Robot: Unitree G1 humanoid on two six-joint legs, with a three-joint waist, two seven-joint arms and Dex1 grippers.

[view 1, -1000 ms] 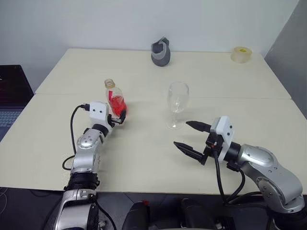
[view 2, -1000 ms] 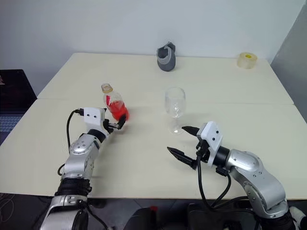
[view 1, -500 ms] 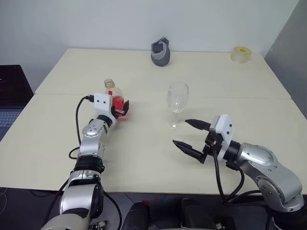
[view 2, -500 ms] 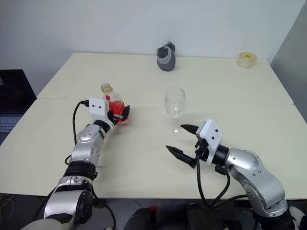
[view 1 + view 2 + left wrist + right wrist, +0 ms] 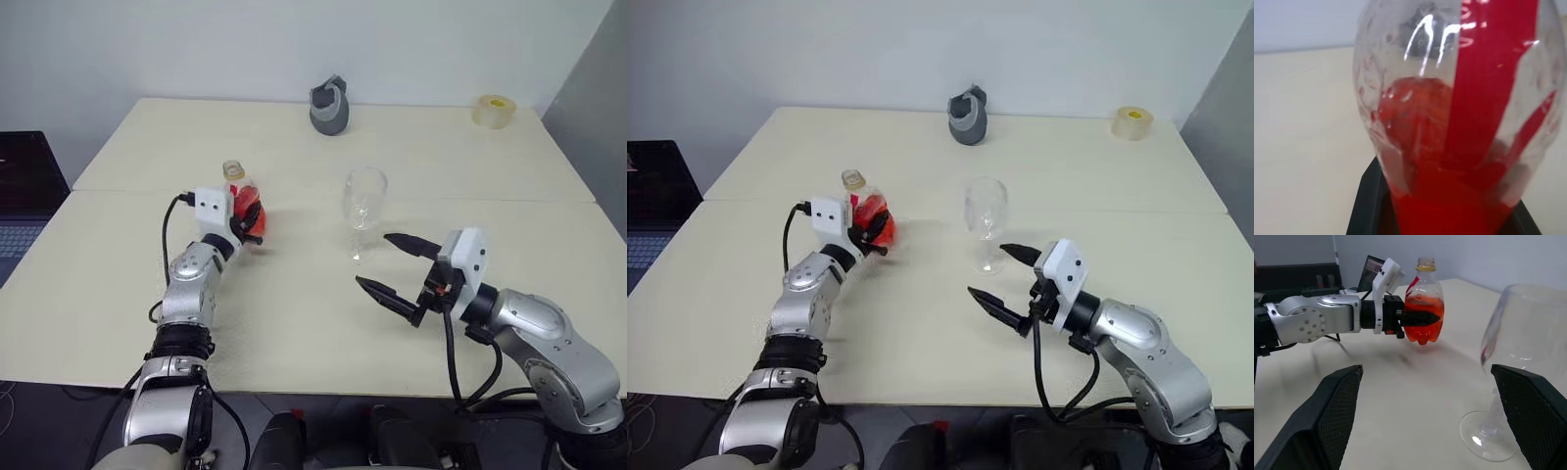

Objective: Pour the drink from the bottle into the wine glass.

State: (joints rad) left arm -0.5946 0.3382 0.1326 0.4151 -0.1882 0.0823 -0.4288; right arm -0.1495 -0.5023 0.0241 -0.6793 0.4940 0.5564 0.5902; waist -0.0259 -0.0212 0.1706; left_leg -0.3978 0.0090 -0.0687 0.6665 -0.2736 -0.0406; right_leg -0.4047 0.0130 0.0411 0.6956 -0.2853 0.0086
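1. On the table (image 5: 118, 284), head views: the left gripper (image 5: 251, 217) is clamped on the lower body of the bottle (image 5: 241, 201), which stands upright with its neck open and the drink (image 5: 877, 223) in its lower half. The glass (image 5: 363, 208) stands well apart to the right, empty as far as can be seen.
2. Step in hand, by judgement: secure and lift the bottle. Keep it upright during transfer toward the glass; tilt only once the mouth is over the bowl, and tilt slowly, since the neck is uncapped.
3. Head views, pose: the left forearm extends forward with the gripper level, gripping from the side. The right gripper (image 5: 399, 266) hovers just beside the glass, jaws spread wide, holding nothing. A grey object (image 5: 329, 106) and a tape roll (image 5: 493, 110) sit at the far edge, clear of the work.
4. Left wrist view: the bottle fills the frame between the black fingers (image 5: 1365, 205); red liquid pools at the base, and a red label strip runs up the wall. The grip is seated low, so expect the top to sway.
5. Right wrist view: the bottle base appears lifted off the table, with a shadow beneath. The glass (image 5: 1520, 357) sits beyond the right fingertips (image 5: 1327, 421), untouched. Closing on the stem would steady it for pouring.
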